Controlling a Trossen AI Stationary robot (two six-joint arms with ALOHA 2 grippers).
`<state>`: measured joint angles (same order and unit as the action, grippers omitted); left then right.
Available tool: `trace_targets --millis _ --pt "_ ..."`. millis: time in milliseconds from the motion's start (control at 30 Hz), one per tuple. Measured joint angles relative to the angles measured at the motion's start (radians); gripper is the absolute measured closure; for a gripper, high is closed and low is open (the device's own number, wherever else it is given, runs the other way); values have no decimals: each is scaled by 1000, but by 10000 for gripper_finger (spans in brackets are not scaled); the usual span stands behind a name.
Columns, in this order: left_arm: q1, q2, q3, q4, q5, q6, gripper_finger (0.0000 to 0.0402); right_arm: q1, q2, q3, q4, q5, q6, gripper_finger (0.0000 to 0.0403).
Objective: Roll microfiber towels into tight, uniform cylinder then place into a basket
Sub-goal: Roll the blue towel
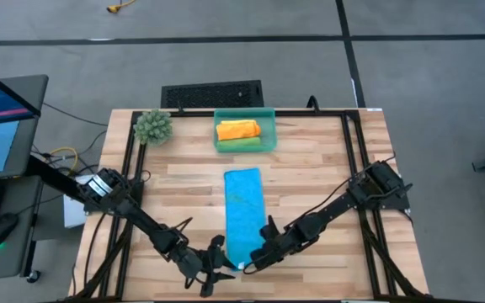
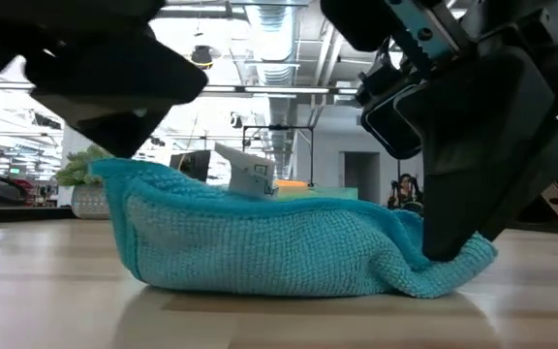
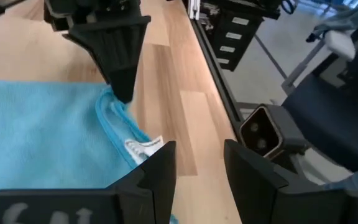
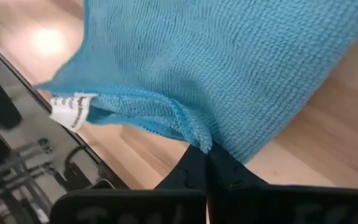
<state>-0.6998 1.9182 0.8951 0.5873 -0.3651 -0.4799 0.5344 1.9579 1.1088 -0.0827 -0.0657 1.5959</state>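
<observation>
We see blue towel (image 1: 242,212) lying long near-to-far | right fingers (image 1: 249,264) pinch its near right corner | left fingers (image 1: 215,271) open (nothing held) beside its near left corner

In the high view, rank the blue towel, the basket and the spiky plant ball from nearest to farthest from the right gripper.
1. Blue towel: the right gripper is shut on its near corner, table centre.
2. Basket: far edge of the table, holding the orange roll and the green roll.
3. Spiky plant ball: far-left corner, beyond the basket.
</observation>
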Motion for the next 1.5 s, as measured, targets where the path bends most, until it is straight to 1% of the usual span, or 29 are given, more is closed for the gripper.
trace_targets --millis 200,333,500,567,700,900,1133,1200,1300,1333,1433,1500 --pt "32 0 0 2 54 74 276 -1 0 0 10 12 106 397" --pt "46 0 0 7 118 101 276 -1 0 0 11 12 152 394" --pt "56 0 0 6 128 149 276 -1 0 0 24 13 232 397" --pt "63 0 0 5 152 163 276 -1 0 0 38 13 262 396" --pt "78 0 0 1 184 187 276 -1 0 1 92 14 280 392" --pt "101 0 0 -14 217 217 276 -2 -1 1 91 15 300 395" --pt "103 0 0 -58 222 233 276 -15 -1 1 91 15 293 393" --pt "111 10 2 -49 223 226 276 -18 -1 1 91 15 291 394" --pt "116 29 28 -73 223 224 276 -20 -1 1 91 15 290 393" --pt "119 44 45 -77 219 231 276 -20 -1 1 87 15 289 392" --pt "125 56 66 -156 200 231 276 -20 -1 1 87 15 289 392" --pt "135 65 80 -191 163 213 276 -20 -1 1 75 14 289 393"
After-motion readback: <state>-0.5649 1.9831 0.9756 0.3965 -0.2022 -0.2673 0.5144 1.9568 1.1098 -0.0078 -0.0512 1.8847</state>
